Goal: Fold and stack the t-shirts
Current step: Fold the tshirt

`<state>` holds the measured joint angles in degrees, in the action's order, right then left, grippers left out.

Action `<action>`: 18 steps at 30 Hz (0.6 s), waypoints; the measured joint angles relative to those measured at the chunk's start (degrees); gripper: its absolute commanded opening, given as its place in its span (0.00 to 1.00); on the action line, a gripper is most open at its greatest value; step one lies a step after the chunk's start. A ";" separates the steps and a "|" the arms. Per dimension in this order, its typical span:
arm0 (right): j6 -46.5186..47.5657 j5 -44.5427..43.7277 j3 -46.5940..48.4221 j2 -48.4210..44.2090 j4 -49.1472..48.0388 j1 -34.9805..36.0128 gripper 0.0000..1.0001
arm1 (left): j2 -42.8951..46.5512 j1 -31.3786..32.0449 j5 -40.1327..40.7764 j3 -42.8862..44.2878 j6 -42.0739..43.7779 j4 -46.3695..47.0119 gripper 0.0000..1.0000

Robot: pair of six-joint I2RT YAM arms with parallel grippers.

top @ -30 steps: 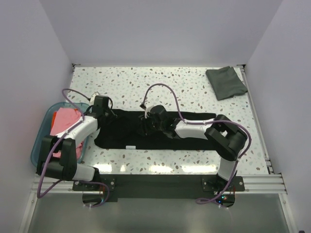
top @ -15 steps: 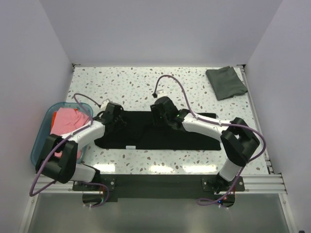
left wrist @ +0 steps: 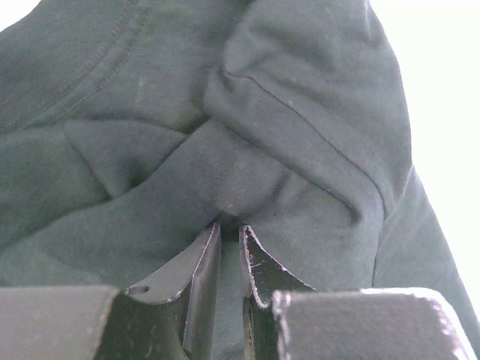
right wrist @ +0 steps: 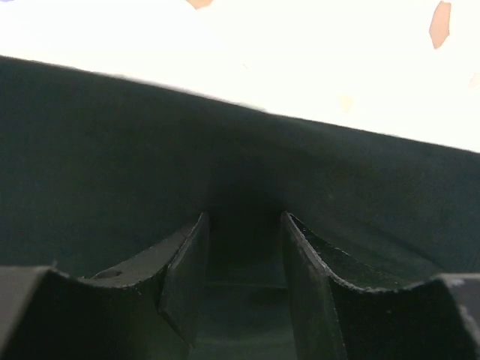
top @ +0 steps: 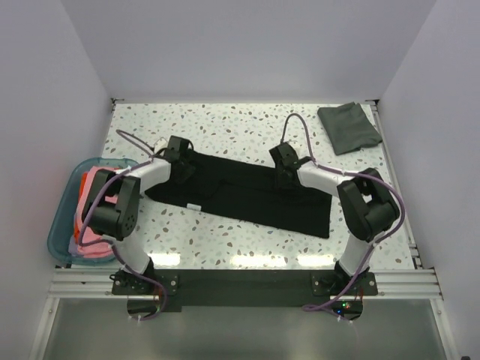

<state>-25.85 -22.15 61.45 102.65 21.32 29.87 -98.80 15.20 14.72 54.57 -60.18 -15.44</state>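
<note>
A large black t-shirt (top: 247, 199) lies spread across the middle of the speckled table, its small white label (top: 193, 205) near the front edge. My left gripper (top: 182, 161) sits at the shirt's back left corner. In the left wrist view its jaws (left wrist: 230, 227) stand nearly together, pinching a bunched fold of black cloth (left wrist: 300, 112). My right gripper (top: 285, 161) is at the shirt's back edge. In the right wrist view dark cloth (right wrist: 112, 150) lies flat beneath jaws a little apart. A folded dark grey-green t-shirt (top: 349, 127) lies at the back right.
A translucent teal tub (top: 61, 225) stands off the table's left edge, with pink (top: 90, 225) and orange-red cloth inside. Metal rails run along the right edge (top: 397, 187) and the front. White walls close in the back and sides.
Both grippers have moved toward the back of the table, the right one also to the right. The black shirt's back edge went with them, and the shirt now lies at a slant.
</note>
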 measured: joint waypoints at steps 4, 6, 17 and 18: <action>-0.98 1.22 -1.38 -0.57 -1.95 0.90 0.45 | -8.68 -0.74 1.75 11.04 3.23 -2.21 0.23; -2.56 2.29 -3.26 -1.95 -3.28 2.34 0.45 | -14.16 -1.03 2.54 18.80 6.14 -3.87 0.24; -19.67 12.20 -1.49 0.33 -11.41 28.35 0.63 | -44.98 -2.05 -6.38 68.76 31.36 -8.70 0.87; -19.82 12.52 1.18 1.99 -10.60 28.28 0.63 | -45.64 -2.05 -8.20 69.75 32.65 -7.91 0.89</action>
<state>-45.67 -9.63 62.63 104.64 10.72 58.15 -144.44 13.15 6.52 124.31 -27.53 -23.35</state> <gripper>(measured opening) 0.605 0.834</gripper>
